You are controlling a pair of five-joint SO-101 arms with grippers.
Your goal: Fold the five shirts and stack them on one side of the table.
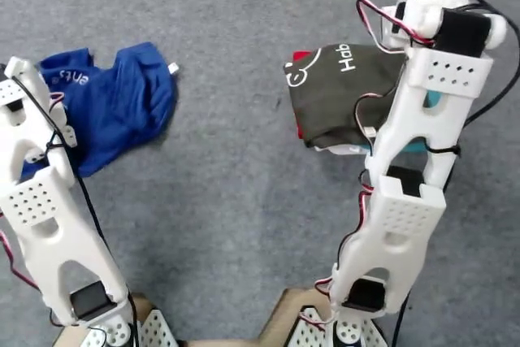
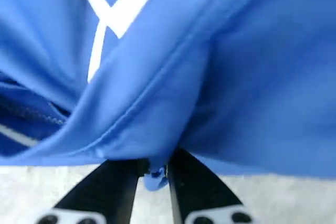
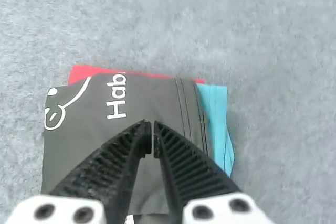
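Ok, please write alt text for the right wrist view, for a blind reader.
The right claw, shut, hangs over a folded dark shirt with white print, on top of a stack. A red shirt and a teal shirt peek out beneath, on the grey table.

Frame centre: table (image 1: 236,201) is lying open top to bottom. Upper left, blue shirt (image 1: 114,107) is blocking; upper right, folded stack (image 1: 337,95).

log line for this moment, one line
left gripper: shut on crumpled blue shirt | right gripper: shut over dark grey shirt | stack: red shirt, teal shirt beneath
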